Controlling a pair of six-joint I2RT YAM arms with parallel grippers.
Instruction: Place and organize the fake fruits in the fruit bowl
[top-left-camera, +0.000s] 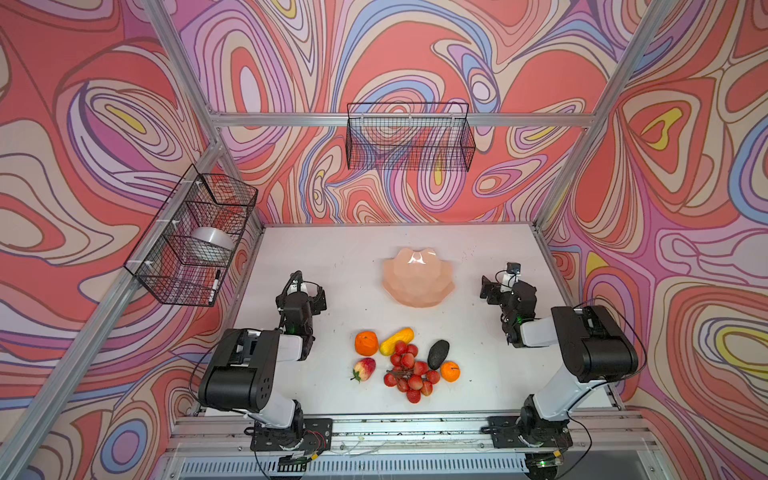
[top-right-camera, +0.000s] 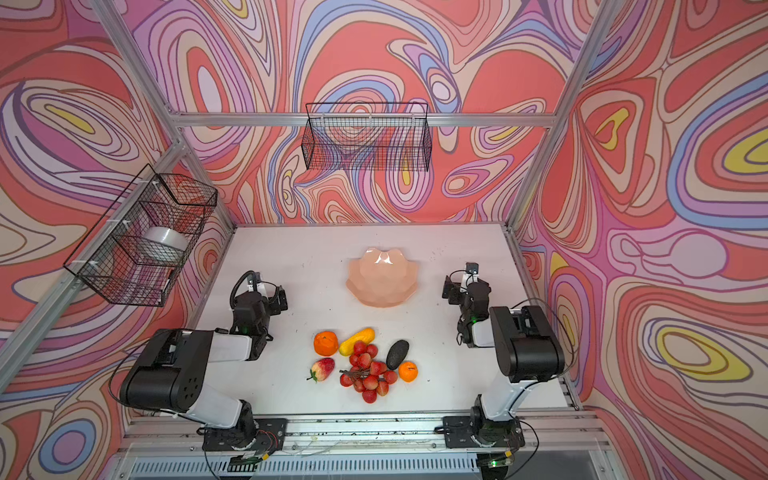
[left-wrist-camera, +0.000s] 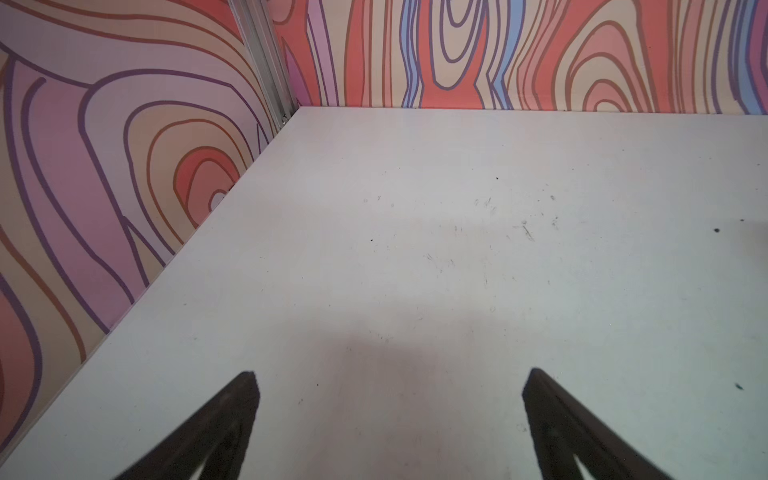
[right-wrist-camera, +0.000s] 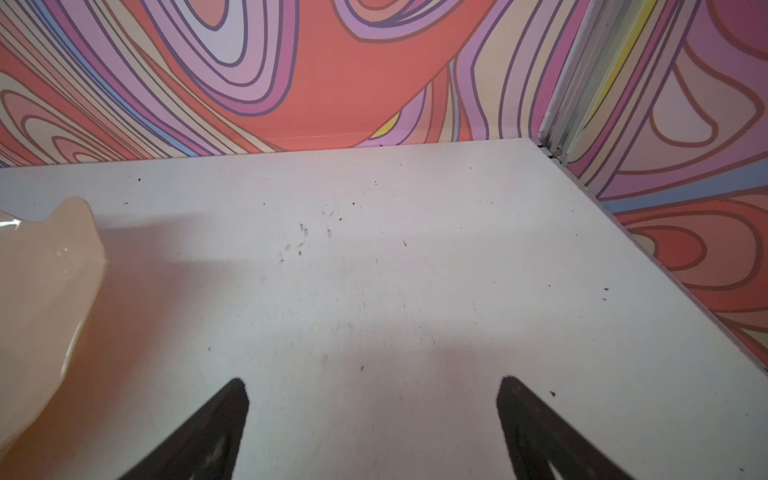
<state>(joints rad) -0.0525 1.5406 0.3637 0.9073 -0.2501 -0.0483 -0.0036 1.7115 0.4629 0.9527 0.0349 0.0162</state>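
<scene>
In both top views the fruit bowl (top-left-camera: 417, 291) is sitting empty toward the back middle of the table (top-left-camera: 332, 257), while the fake fruits are lying in a loose cluster nearer the robot. The larger orange (top-left-camera: 366, 343) is sitting just beside the yellow oblong fruit (top-left-camera: 397, 341), which is lying against the grape bunch (top-left-camera: 409, 372). The avocado (top-left-camera: 438, 354) is resting just beside the smaller orange (top-left-camera: 450, 371), and the strawberry (top-left-camera: 365, 369) is lying slightly apart. The left gripper (top-left-camera: 319, 297) and right gripper (top-left-camera: 487, 289) are hanging on either side of the bowl, well apart from the fruit and carrying nothing. With the bowl empty, the step in hand looks like the first reach. An outlying piece is probably offering the cleanest start (the strawberry for the left arm, the smaller orange for the right), taken from above across its narrow width, with the floppy grapes left until there is room around them. In the left wrist view the fingers (left-wrist-camera: 232, 409) are standing spread wide over bare table, with nothing between them. In the right wrist view the fingers (right-wrist-camera: 525, 417) are likewise gaping wide and empty, with the bowl's wall showing nearby and not touching them.
</scene>
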